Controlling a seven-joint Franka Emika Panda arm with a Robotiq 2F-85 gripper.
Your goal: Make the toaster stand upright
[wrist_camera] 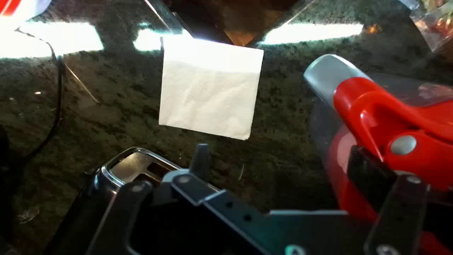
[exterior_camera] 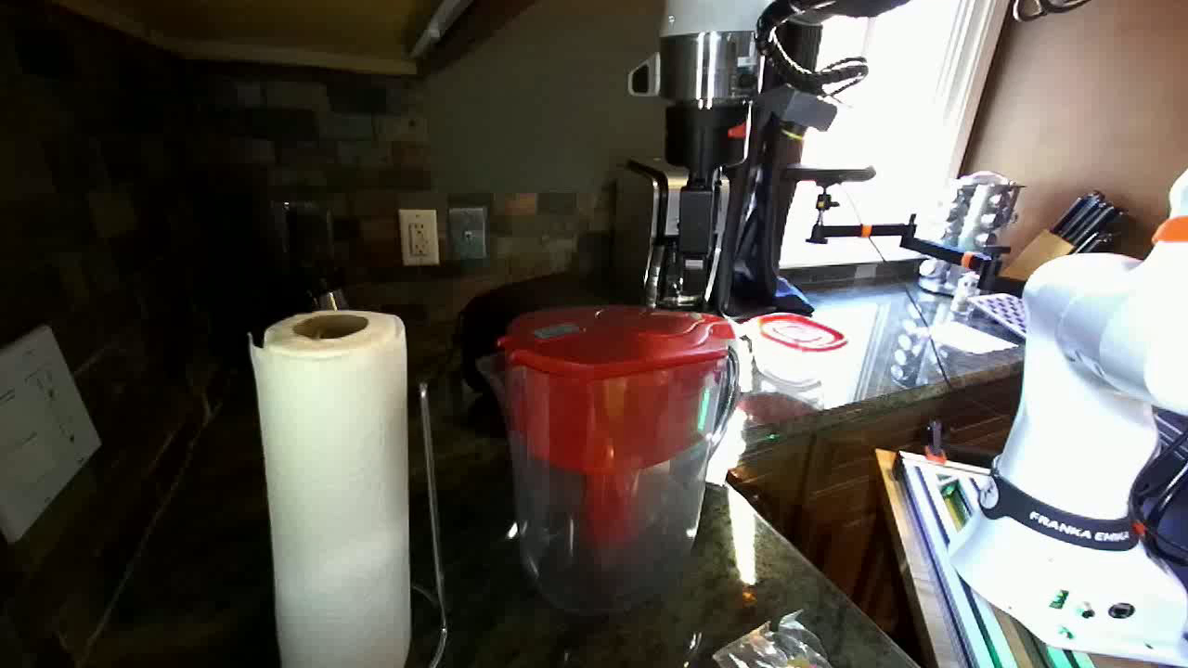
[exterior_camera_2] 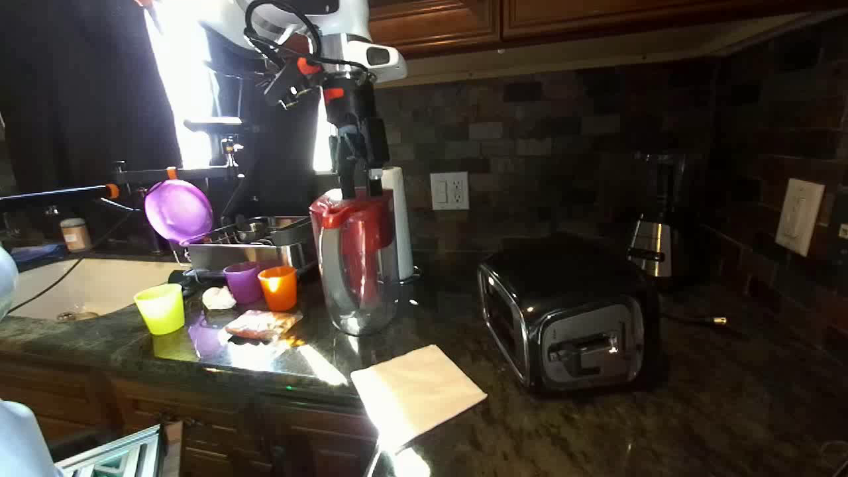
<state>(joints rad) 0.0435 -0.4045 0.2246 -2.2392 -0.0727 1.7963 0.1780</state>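
Toaster [exterior_camera_2: 568,311] is seen lying on its side on the desk [exterior_camera_2: 530,440], its slotted face [exterior_camera_2: 501,321] turned roughly toward the red-lidded pitcher [exterior_camera_2: 358,268]. The hand [wrist_camera: 281,164] is spread wide, nothing being seen between its fingers [wrist_camera: 200,161]. For the tipping to be done well, the pitcher should first be cleared (its lid [wrist_camera: 424,157] is overlapped by one finger [wrist_camera: 370,173] in the wrist view, though contact cannot be told); the slotted end should then be raised slowly, with the base edge used as the pivot so that sliding is avoided. The lever panel [exterior_camera_2: 589,334] is shown in an exterior view but cannot be made out in the wrist view, where the slots [wrist_camera: 156,170] are seen from above.
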